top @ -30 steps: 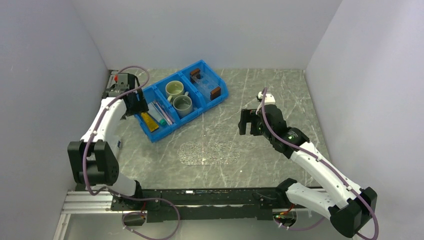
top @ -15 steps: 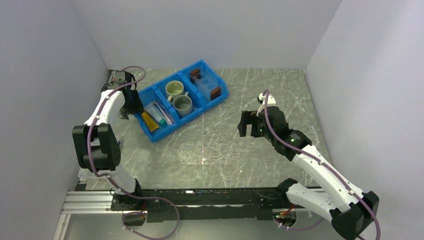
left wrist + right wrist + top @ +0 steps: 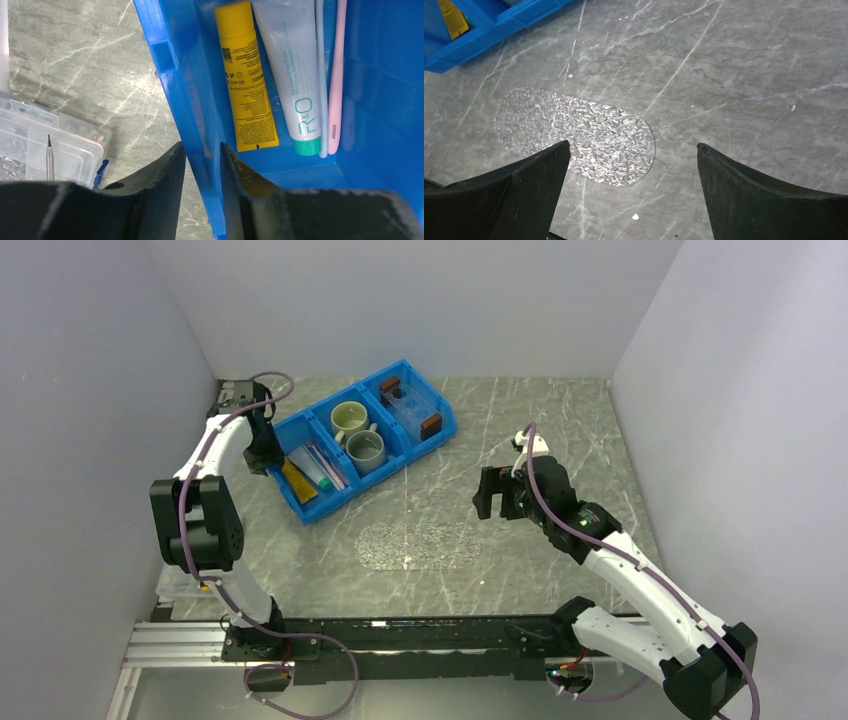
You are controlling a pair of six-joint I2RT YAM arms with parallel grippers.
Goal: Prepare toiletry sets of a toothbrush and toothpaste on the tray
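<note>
From above, a grey, marble-veined table (image 3: 560,420) sits between plain pale walls (image 3: 420,300). A blue plastic bin (image 3: 330,502) of three compartments lies aslant at far left: the flat, clear tray (image 3: 410,408) with brown block handles is in the far one, two round glazed mugs (image 3: 365,450) are in the middle one, and tubes and brushes are in the near one. The left gripper (image 3: 266,456) is at the bin's left wall. The right gripper (image 3: 495,502) hangs well apart over bare table, near a dimpled, glinting oval patch (image 3: 420,545). In the left wrist view, black fingers (image 3: 160,195) closely straddle the bin wall, one outside and one inside; whether they pinch it I cannot tell. Inside lie, side by side, a yellow tube (image 3: 246,80), a white tube (image 3: 292,65) with a teal cap, a pale brush (image 3: 320,75) and a thin pink toothbrush (image 3: 336,80). A clear ribbed box (image 3: 45,145) stands outside. In the right wrist view, the right gripper gapes wide, holding nothing, above the patch
</note>
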